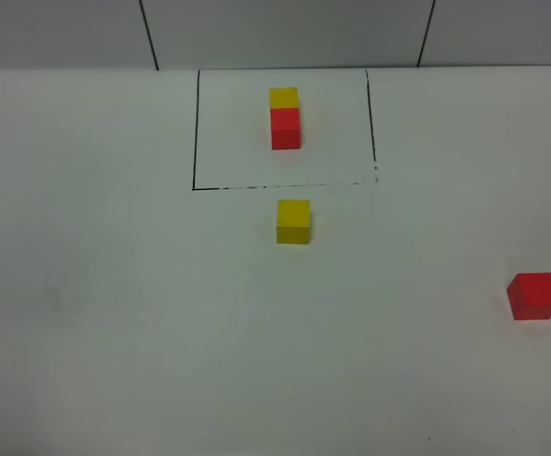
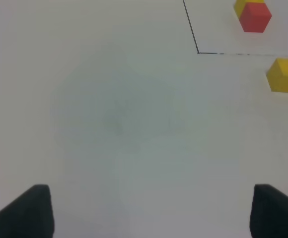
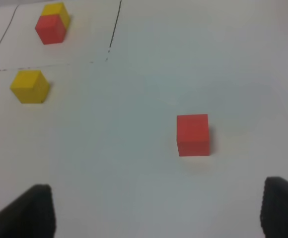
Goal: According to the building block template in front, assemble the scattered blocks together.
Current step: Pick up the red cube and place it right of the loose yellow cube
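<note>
The template pair [image 1: 285, 119] is sitting in the upper middle of the overhead frame. Its yellow half is toward the top and its red half just below, and the two are touching. It's all sitting inside the thin black outline [image 1: 195, 133] drawn on the white table [image 1: 114, 313].

The loose yellow cube [image 1: 294, 220] is resting just under the outline's bottom line, pretty much dead center of the frame and lining up under the template. The loose red cube [image 1: 534, 295] is hanging out way over at the right edge, a bit below the middle and well apart from the yellow one. Both are lying flat on the table with nothing touching them.

The left gripper [image 2: 151, 213] is pointing at bare table with its jaws spread wide and nothing sitting between them. Its wrist cam is catching the loose yellow cube and the template off to one side.

The right gripper [image 3: 154, 210] is gaping wide too and gripping nothing. The loose red cube is lying out ahead of it, closer to one dark finger [image 3: 283, 208] than the other and touching neither.
</note>
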You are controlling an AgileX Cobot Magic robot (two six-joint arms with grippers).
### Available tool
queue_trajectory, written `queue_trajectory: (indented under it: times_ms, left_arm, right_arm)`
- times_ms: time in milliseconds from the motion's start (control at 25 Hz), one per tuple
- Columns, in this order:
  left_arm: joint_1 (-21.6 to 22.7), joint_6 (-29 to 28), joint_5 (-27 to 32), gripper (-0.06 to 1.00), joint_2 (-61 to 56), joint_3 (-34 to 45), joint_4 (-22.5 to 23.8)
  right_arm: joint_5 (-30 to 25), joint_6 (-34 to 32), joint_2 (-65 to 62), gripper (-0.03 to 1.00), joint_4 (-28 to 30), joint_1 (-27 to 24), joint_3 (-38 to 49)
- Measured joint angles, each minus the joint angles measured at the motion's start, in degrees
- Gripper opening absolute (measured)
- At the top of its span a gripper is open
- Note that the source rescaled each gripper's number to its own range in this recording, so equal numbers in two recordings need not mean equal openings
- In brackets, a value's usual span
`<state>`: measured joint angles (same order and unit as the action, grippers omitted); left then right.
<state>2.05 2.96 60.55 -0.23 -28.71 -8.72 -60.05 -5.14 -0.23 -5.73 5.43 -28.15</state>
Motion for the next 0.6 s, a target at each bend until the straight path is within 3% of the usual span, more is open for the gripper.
queue_trajectory:
  times_ms: [400,600]
  left_arm:
    - [0.0,0.0,0.0,0.71,0.0,0.0,0.0]
    - [0.0,0.0,0.0,0.71,0.0,0.0,0.0]
  right_arm:
    - [0.2,-1.2,1.0,0.75,0.0,0.0,-0.1]
    - [4.6,-2.6,20.6,0.75,0.2,0.0,-2.4]
